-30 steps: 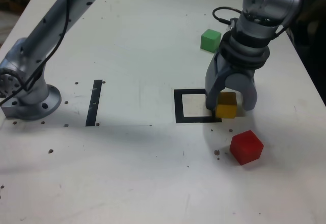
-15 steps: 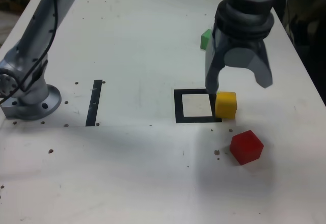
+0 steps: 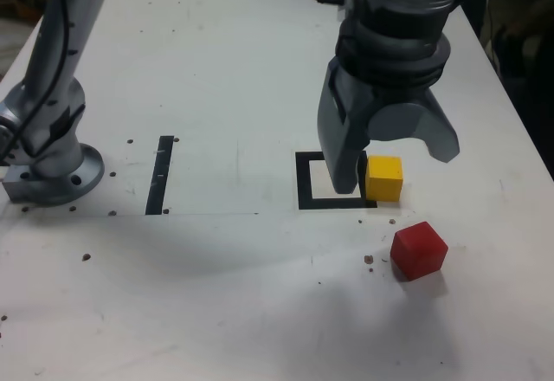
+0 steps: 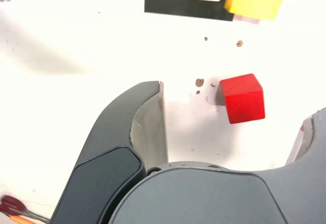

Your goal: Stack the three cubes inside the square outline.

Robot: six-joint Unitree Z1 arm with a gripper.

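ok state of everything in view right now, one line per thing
gripper: open, empty, above the table
yellow cube: resting on the table, overlapping one edge of the square outline, not centred inside
red cube: loose on the table, outside the outline
square outline: white centre bare, nothing stacked
green cube: not visible, possibly hidden behind the arm

Two cubes by the outline.
One cube (image 3: 384, 177) sits on the square outline's (image 3: 304, 182) exterior-view right edge; another cube (image 3: 419, 249) lies nearer the camera.
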